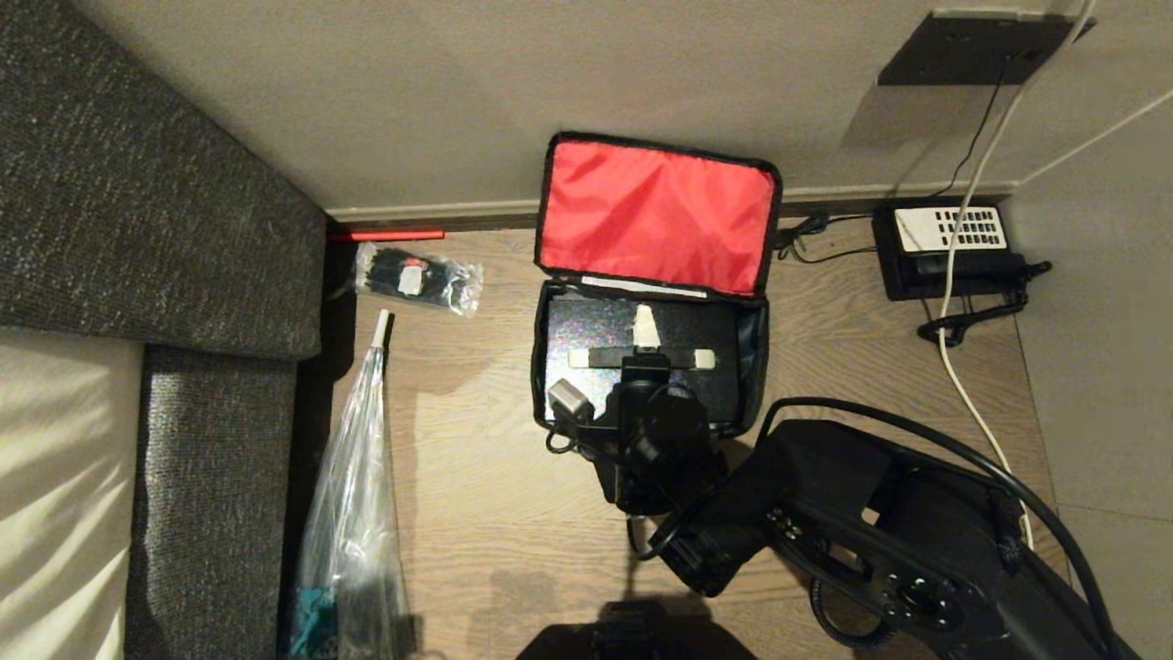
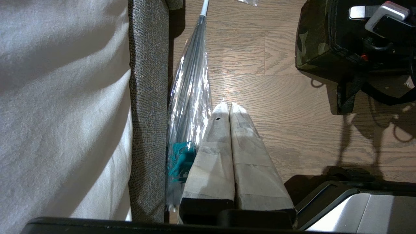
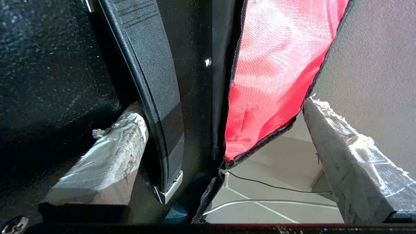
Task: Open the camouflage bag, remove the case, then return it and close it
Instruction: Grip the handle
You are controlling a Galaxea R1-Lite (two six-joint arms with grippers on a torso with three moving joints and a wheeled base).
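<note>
The right gripper (image 1: 645, 341) hangs with fingers spread wide astride the handle of the sparkly black rigid case (image 1: 596, 337), gripping nothing, inside the red-lined camouflage bag (image 1: 656, 213), positioned to lift it.

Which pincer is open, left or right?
The right pincer, its wrapped fingers spread wide astride the sparkly black rigid case's handle. The left pincer is pressed shut above bare floor.

The floor (image 1: 476, 458) is brown wood planks. A plain pale wall (image 1: 458, 92) stands at the far side, with a thin strip (image 1: 431, 213) along its foot. A dark grey sofa (image 1: 137, 211) sits on the left, with a white cushion (image 1: 55, 477) on it. A black plate (image 1: 971, 48) is on the wall. Soft light falls on the cushion.
</note>
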